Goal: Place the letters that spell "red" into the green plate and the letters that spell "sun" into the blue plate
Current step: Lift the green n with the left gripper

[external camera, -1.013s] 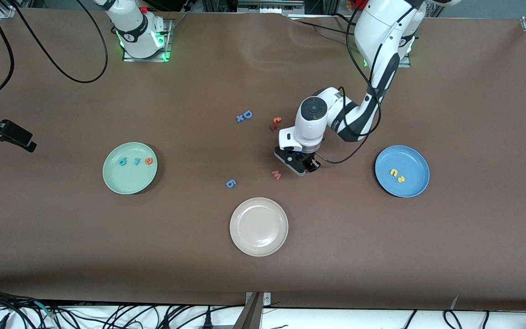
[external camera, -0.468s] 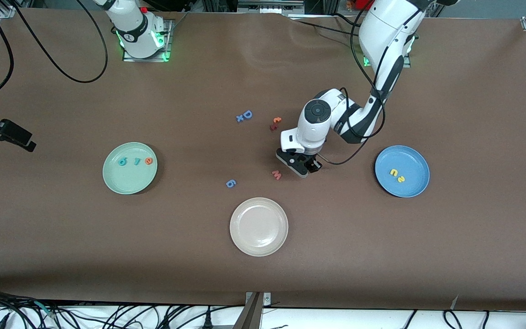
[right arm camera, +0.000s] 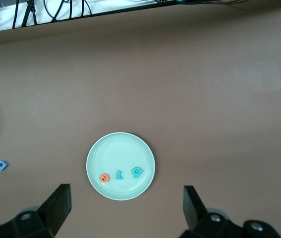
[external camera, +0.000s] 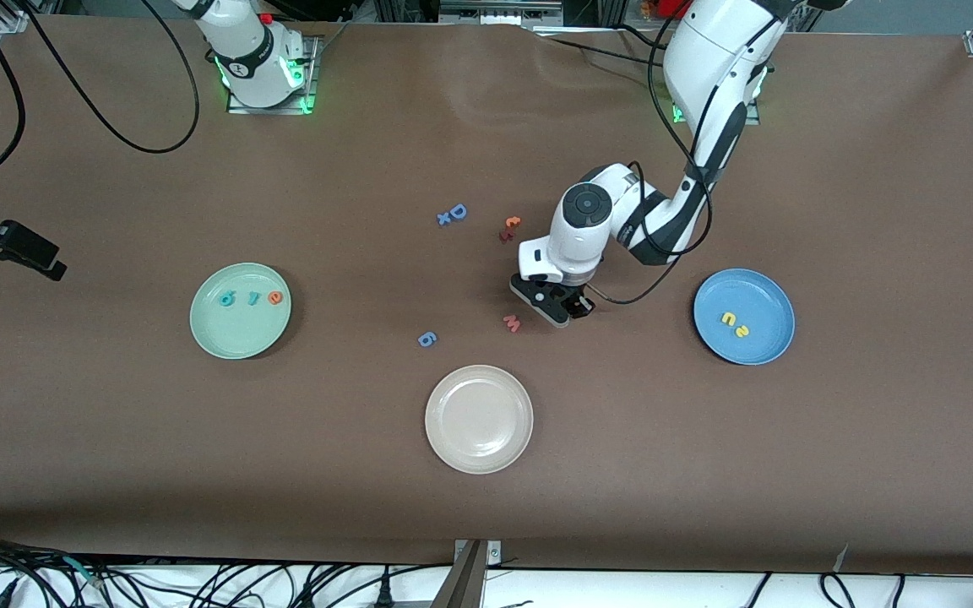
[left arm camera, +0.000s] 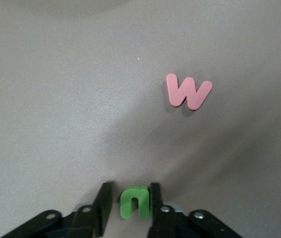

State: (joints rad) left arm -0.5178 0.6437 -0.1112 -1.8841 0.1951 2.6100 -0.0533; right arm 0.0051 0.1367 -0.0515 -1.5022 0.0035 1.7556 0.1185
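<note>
In the left wrist view the green "u" lies on the table between the fingers of my left gripper. One finger touches it and a small gap shows at the other. In the front view the left gripper is low at mid-table and hides the "u". The green plate holds the teal "d", teal "r" and orange "e". The blue plate holds the yellow "n" and yellow "s". My right gripper hangs wide open high over the green plate.
A pink "M" lies right beside the left gripper. A periwinkle "6" and a cream plate sit nearer the front camera. A blue "D" with a small "x" and a red-orange letter pair lie farther back.
The left gripper stayed in place and its jaws narrowed around the green "u". The right arm has not moved.
</note>
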